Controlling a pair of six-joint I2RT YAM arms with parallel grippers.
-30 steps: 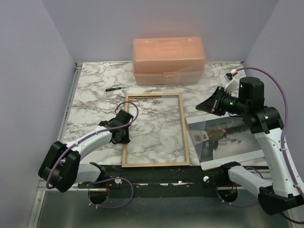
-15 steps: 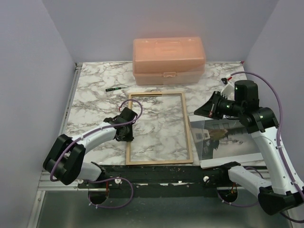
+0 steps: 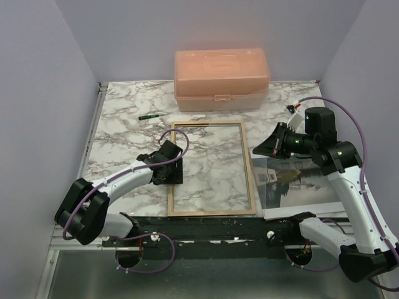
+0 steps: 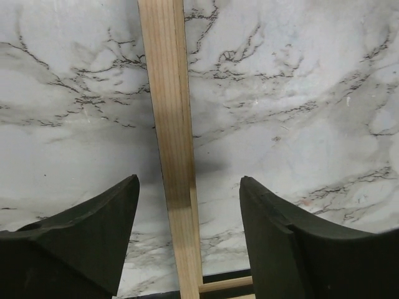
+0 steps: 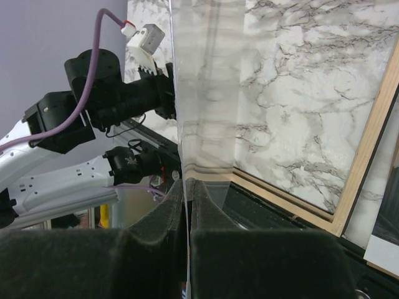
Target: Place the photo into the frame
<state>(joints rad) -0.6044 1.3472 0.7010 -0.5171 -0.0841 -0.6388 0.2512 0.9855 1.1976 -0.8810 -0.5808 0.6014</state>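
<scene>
My left hand [image 4: 187,180] is straddling the left rail of the frame [image 3: 212,212], fingers released on either side. A second ago they were clenched tighter, and the frame has since slid right. It is lying wood-side up on the worktop [image 3: 124,118], near edge at the worktop's lip, open marble to its left. My right hand [image 3: 267,148] is clenching a thin clear sheet [image 5: 206,93] above the photo [image 3: 305,190], which is lying just right of the frame.

bare light wood on the frame [image 3: 248,168], matt, with fine straight grain. smooth marble-patterned table [image 3: 124,124], faint sheen. glossy print on the photo [image 3: 305,187] — white paper border. translucent peach plastic box [image 3: 221,71]. thin clear sheet [image 5: 206,112], mirror-shiny. matt black, slightly grainy fingers [image 4: 93,237] on the left gripper [image 4: 188,184].
</scene>
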